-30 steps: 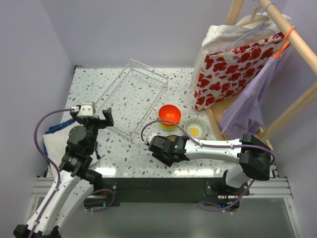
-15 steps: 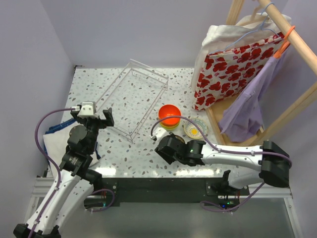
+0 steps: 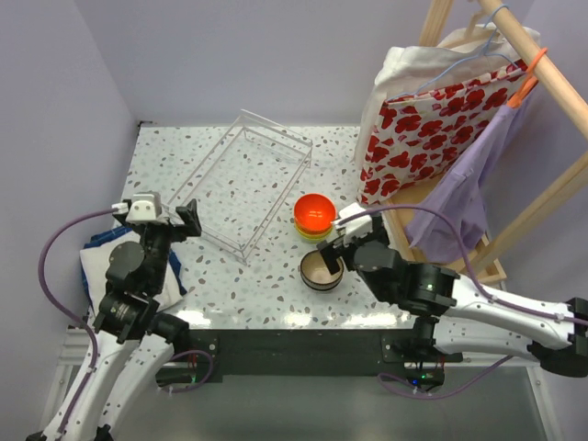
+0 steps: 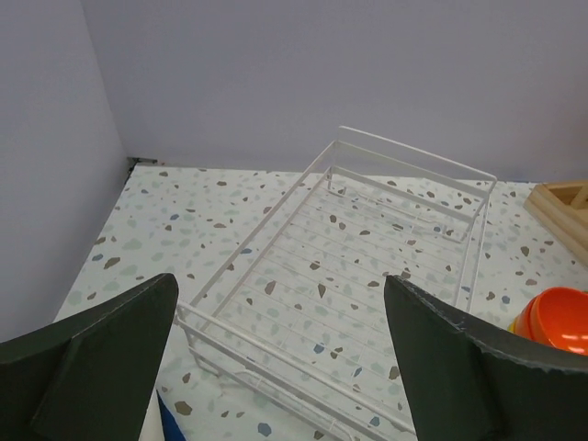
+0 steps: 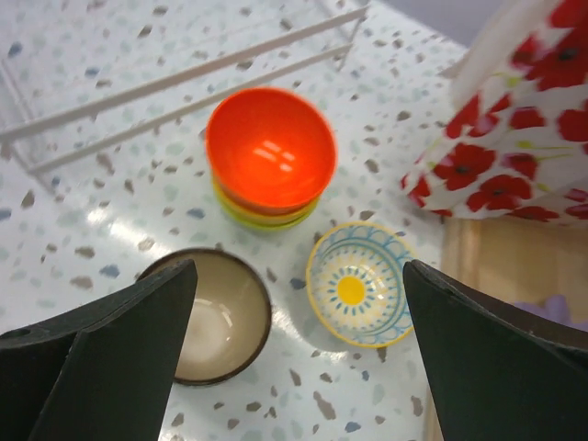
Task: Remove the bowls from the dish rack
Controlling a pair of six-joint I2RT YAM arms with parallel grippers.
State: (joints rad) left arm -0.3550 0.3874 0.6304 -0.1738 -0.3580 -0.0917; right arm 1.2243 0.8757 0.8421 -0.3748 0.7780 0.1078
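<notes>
Two tools gape wide, both empty. Left tool (image 4: pixel 282 303) sits at 8 o'clock off the dish rack (image 3: pixel 243 184), whose long axis runs 7 to 1 o'clock. Right tool (image 5: pixel 299 276) hovers over the bench (image 3: pixel 165 156). Brown bowl (image 3: pixel 322 269) stands upright at 6 o'clock of the orange-topped stack (image 3: pixel 313 211), patterned bowl (image 5: pixel 356 282) just beside.
</notes>
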